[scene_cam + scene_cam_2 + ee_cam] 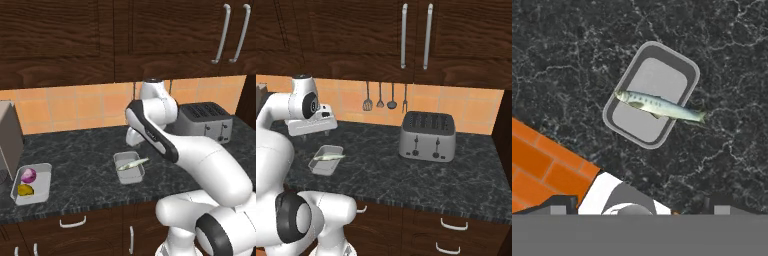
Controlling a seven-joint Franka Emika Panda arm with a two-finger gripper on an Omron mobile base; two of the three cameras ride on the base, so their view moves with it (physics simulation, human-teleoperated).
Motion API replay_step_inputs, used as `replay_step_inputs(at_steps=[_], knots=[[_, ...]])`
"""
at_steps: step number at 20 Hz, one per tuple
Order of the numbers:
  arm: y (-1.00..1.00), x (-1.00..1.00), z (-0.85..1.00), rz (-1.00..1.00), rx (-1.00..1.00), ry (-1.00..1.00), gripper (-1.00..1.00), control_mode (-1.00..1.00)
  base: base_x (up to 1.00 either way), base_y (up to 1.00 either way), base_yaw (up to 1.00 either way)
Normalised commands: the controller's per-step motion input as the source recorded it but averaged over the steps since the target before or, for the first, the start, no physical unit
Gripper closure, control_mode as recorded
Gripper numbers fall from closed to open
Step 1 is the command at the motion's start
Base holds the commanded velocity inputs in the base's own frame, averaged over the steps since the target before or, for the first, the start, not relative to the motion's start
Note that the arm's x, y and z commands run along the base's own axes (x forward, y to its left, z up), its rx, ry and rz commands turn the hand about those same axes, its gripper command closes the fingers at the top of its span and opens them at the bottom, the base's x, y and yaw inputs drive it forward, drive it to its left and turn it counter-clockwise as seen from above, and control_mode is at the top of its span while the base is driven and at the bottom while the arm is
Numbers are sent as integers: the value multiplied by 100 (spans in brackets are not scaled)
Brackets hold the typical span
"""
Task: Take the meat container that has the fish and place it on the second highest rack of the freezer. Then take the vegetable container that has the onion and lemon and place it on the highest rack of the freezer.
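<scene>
From the left base view, the meat container (pixel 129 167) sits on the dark marble counter (pixel 85 170) near the middle, with the fish (pixel 133 164) lying slantwise across it, its tail poking over the right rim. The white arm (pixel 165 142) bends over just behind the tray. Far to the left, near the counter's front edge, is the vegetable container (pixel 31 183), holding the onion (pixel 28 175) at the back and the lemon (pixel 25 190) in front. A toaster (pixel 206 121) stands at the right, against the orange tiled wall.

From the right base view, the same fish tray (pixel 325 159) lies left of centre on the counter, the fish (pixel 327 156) across it. The hand hangs above and behind it; the fingers are hard to make out here. The toaster (pixel 427 135) stands well apart to the right, with utensils (pixel 380 98) hanging on the wall behind.

In the hand view, the tray (pixel 651 94) lies straight below, clear of the hand, with the fish (pixel 659 106) crossing it and overhanging one rim. The gripper (pixel 640 209) has its two tips set wide apart near the bottom corners, pinching nothing.
</scene>
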Motion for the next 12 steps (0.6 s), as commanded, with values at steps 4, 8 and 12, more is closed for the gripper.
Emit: replay_step_inputs(at_steps=[4,8,12], knots=[[13,15,-61,2,-4,1,-100,-100,0,0,0],[3,0,-79,4,0,2,-100,-100,0,0,0],[1,3,-55,5,0,0,-100,-100,0,0,0]])
